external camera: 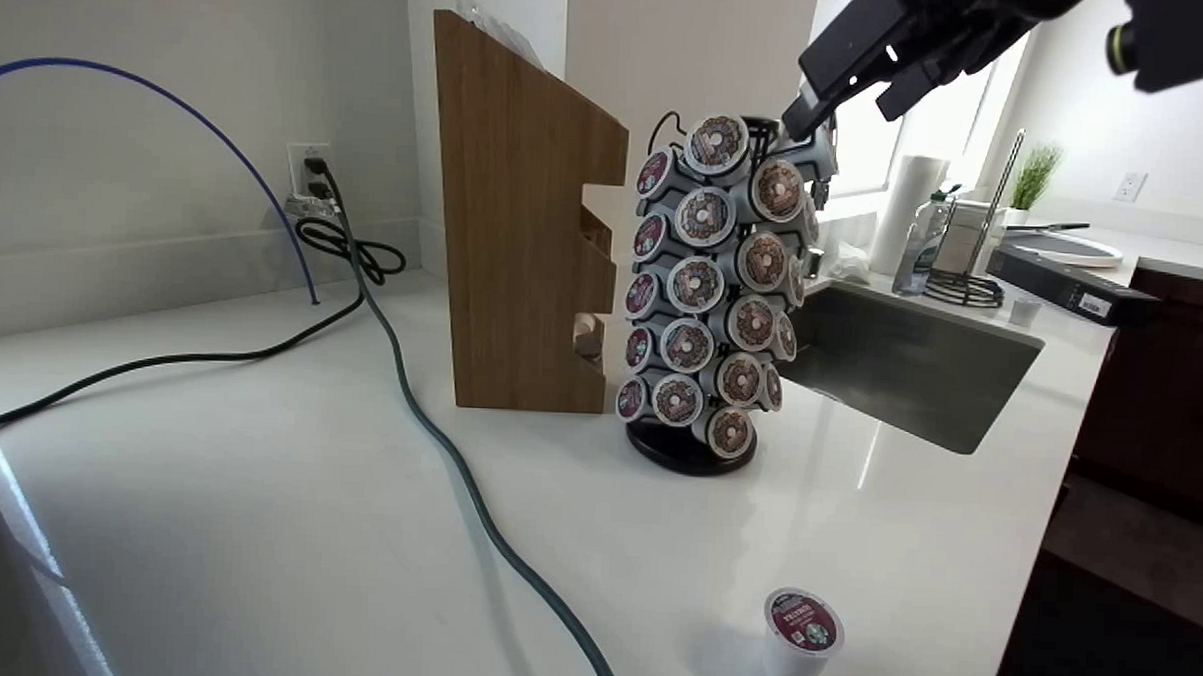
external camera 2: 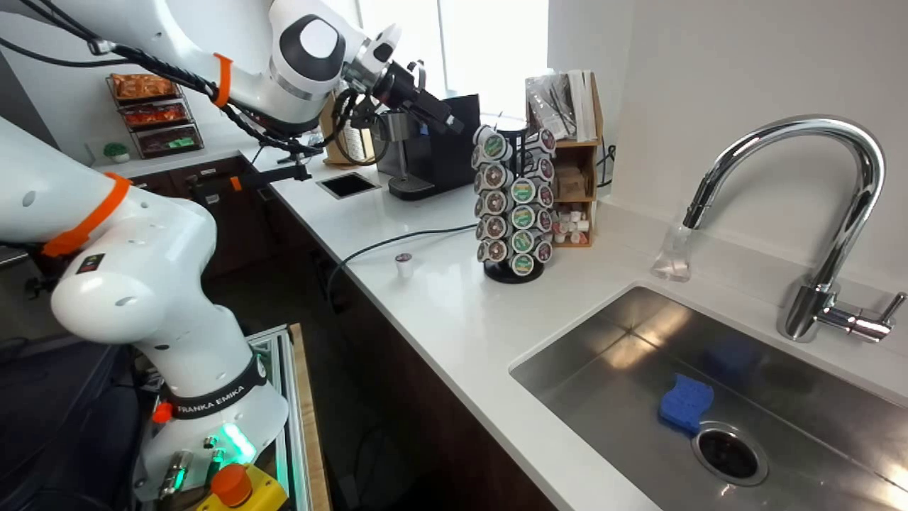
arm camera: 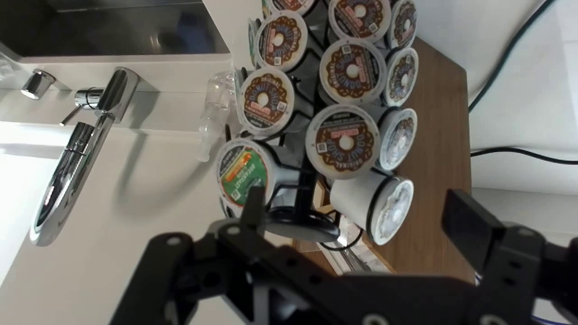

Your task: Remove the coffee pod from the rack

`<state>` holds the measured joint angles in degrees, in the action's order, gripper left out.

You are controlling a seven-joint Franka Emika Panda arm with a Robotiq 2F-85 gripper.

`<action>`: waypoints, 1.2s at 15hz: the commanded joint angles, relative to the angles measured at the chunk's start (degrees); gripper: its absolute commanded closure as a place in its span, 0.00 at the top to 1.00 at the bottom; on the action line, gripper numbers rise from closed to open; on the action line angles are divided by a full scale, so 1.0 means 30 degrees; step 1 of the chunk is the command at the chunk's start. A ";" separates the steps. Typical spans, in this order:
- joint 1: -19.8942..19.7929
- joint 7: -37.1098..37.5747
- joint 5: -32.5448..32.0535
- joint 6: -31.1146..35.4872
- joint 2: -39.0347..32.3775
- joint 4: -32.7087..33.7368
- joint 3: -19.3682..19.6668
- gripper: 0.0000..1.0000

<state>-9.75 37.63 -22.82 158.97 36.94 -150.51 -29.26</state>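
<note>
The rack [external camera: 672, 456] is a black carousel tower with columns of round pods on the counter; it also shows in an exterior view [external camera 2: 512, 276] and the wrist view [arm camera: 300, 229]. Maroon-lidded pods [external camera: 655, 174] fill its outer column. One maroon-lidded coffee pod [external camera: 801, 630] stands upright, alone on the counter, away from the rack; it also shows in an exterior view [external camera 2: 403, 265]. My gripper [external camera: 847, 114] is open and empty at the rack's top. In the wrist view a top pod [arm camera: 361, 201] appears between the fingers [arm camera: 354, 201], apart from both; its lid is washed out by glare.
A brown wooden shelf unit stands right beside the rack. A steel sink [external camera 2: 610, 397] with a tall faucet [external camera 2: 862, 170] lies on the rack's other side. A black coffee machine [external camera 2: 454, 149] stands behind. A dark cable [external camera: 476, 489] crosses the counter.
</note>
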 commanded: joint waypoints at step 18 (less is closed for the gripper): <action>-0.3478 0.3105 -0.0311 0.2952 -0.0645 -0.1193 -0.3124 1.00</action>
<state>-17.44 43.92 -22.84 165.22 35.18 -153.05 -35.91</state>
